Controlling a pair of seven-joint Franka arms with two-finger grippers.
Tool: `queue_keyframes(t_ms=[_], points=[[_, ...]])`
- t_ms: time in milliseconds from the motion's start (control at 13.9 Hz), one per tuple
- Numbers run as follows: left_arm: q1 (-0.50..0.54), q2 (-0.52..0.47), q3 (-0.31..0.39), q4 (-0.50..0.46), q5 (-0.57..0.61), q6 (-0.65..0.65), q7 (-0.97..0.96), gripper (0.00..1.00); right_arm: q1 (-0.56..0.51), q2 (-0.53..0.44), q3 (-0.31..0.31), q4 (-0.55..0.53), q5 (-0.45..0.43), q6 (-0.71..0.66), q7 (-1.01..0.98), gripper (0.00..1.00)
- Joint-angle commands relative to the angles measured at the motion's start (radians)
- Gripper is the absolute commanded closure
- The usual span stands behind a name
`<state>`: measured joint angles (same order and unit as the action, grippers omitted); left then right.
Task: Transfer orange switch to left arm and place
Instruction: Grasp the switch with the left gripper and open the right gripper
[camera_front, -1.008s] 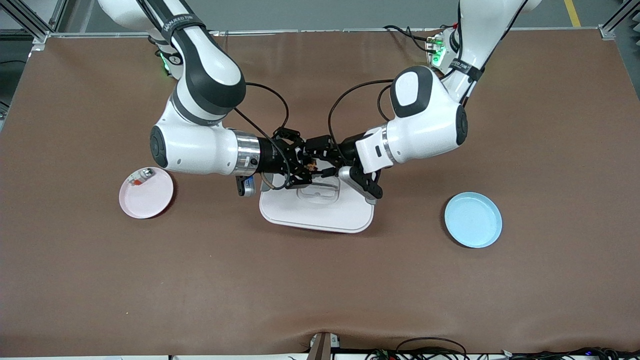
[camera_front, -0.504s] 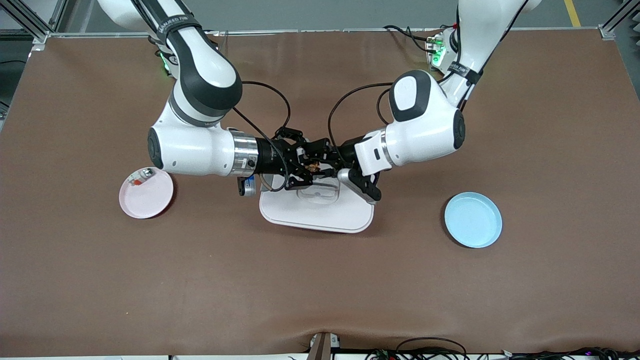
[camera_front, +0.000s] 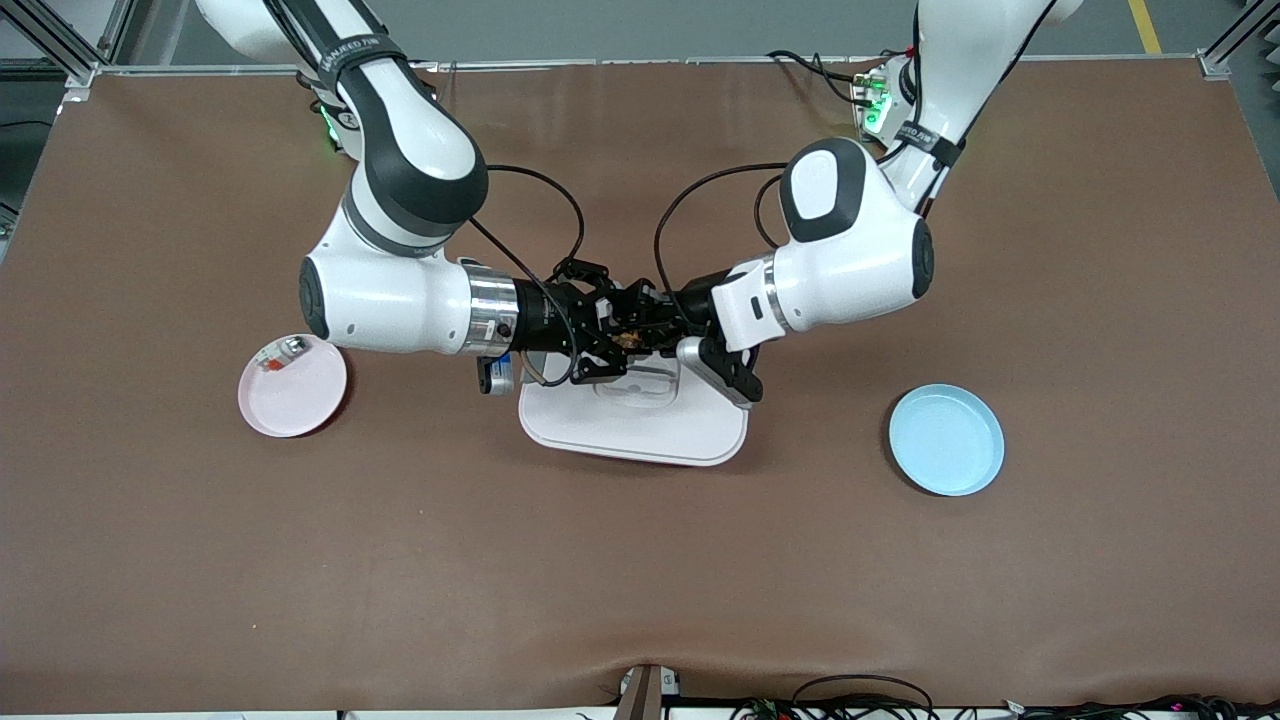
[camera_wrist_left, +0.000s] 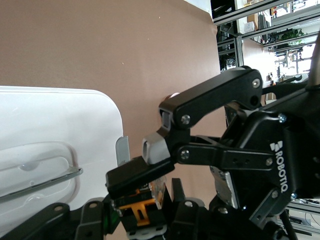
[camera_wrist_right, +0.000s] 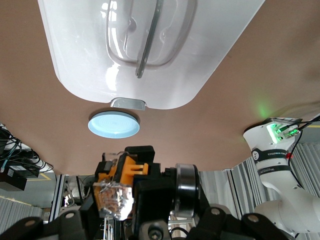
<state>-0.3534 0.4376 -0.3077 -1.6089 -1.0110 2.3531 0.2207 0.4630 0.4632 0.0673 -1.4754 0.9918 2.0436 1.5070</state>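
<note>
1. My right pincer (camera_front: 600, 338) hangs over the box (camera_front: 633, 415), clamped on the orange switch (camera_front: 627, 339).
2. My left pincer (camera_front: 650, 322) meets it from three o'clock, fingers (camera_wrist_left: 135, 172) closing around the same switch.

Robotics lab: aluminium framing (camera_front: 60, 50), brown-covered bench (camera_front: 640, 560).

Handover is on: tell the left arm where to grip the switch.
Grip the switch's exposed black-and-orange end, coming level from the left arm's end of the table, over the box. The right gripper already covers its other end, and the left gripper faces it there.
</note>
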Motion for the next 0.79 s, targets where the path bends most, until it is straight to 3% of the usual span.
queue_keyframes(t_ms=[0, 72, 144, 216, 288, 360, 720], points=[[0.004, 0.001, -0.001, -0.006, -0.006, -0.011, 0.039, 1.00, -0.001, -0.008, -0.004, 0.010, 0.030, -0.005, 0.019, 0.96], [0.004, 0.001, -0.001, -0.006, -0.006, -0.011, 0.039, 1.00, -0.001, -0.008, -0.004, 0.010, 0.030, -0.006, 0.019, 0.79], [0.004, 0.000, -0.001, -0.006, -0.006, -0.011, 0.039, 1.00, -0.001, -0.008, -0.004, 0.010, 0.030, -0.006, 0.019, 0.76], [0.004, 0.000, -0.001, -0.006, -0.006, -0.011, 0.040, 1.00, -0.004, -0.008, -0.004, 0.012, 0.028, -0.006, 0.019, 0.60], [0.004, 0.000, -0.001, -0.006, -0.006, -0.012, 0.040, 1.00, -0.003, -0.008, -0.004, 0.012, 0.028, -0.006, 0.019, 0.22], [0.004, -0.002, -0.001, -0.006, -0.006, -0.011, 0.040, 1.00, 0.000, -0.008, -0.004, 0.012, 0.027, -0.006, 0.021, 0.00], [0.005, -0.005, 0.001, -0.005, -0.004, -0.035, 0.043, 1.00, 0.002, -0.008, -0.006, 0.012, 0.024, -0.005, 0.021, 0.00]])
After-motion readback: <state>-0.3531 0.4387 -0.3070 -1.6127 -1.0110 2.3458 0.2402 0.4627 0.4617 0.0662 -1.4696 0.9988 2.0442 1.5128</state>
